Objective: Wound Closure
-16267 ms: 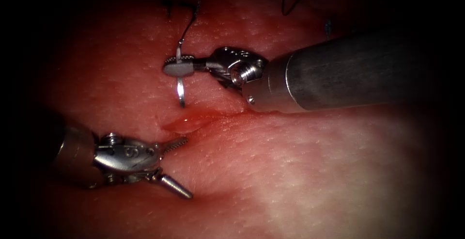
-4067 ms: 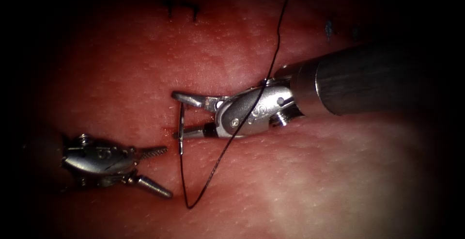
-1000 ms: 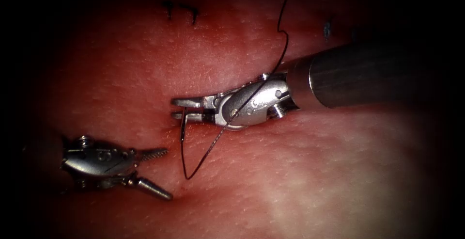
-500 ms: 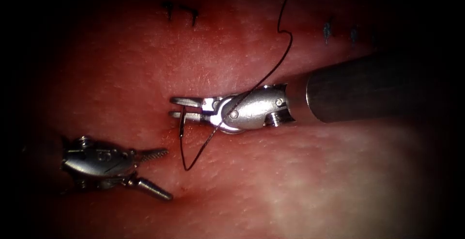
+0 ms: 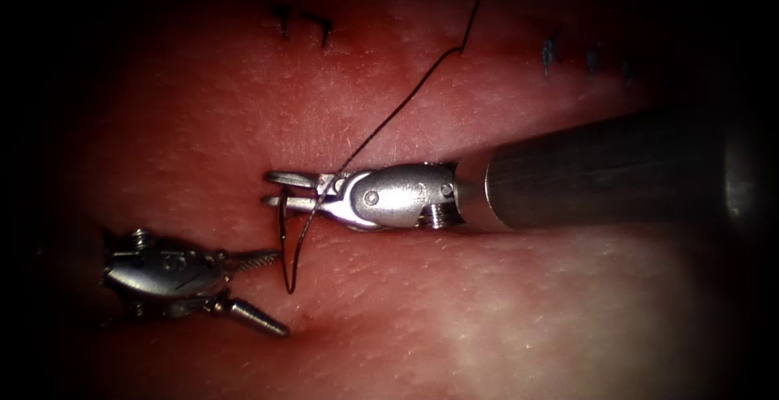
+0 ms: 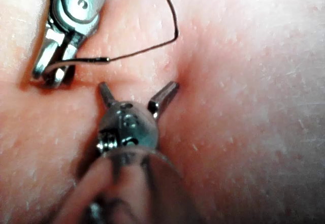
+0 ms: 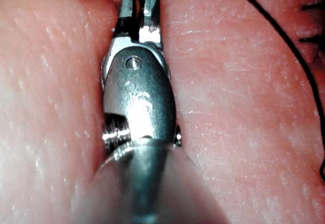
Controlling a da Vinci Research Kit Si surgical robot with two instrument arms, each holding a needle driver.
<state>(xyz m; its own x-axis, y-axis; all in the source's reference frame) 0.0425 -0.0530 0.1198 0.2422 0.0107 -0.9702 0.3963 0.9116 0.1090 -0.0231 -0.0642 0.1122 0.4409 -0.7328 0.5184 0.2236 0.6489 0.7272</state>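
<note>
My right tool (image 5: 273, 190) reaches in from the right and lies along the cut (image 5: 389, 234), its jaws shut on the curved needle (image 5: 281, 220) near its upper end, at the cut's left end. The needle hangs down from the jaws; its tip is hidden, so I cannot tell if it is in the tissue (image 5: 487, 327). Dark thread (image 5: 389, 108) runs from the needle's tail, loops low, then climbs over the tool. My left tool (image 5: 281, 293) stands open and holds nothing, just left of the loop. The left wrist view shows its spread jaws (image 6: 138, 89) below the needle (image 6: 76, 61). The right wrist view shows the right tool (image 7: 139, 3).
Two dark stitch ends (image 5: 302, 20) sit on the tissue at the upper left, and small blue marks (image 5: 550, 51) at the upper right. The right tool's thick shaft (image 5: 617, 169) covers the cut's right part. Thread (image 7: 284, 36) crosses the tissue beside it.
The right tool has slid left and slightly down with the needle in its jaws. The thread loop moved left and narrowed, and the upper thread has straightened. The left tool has not moved.
</note>
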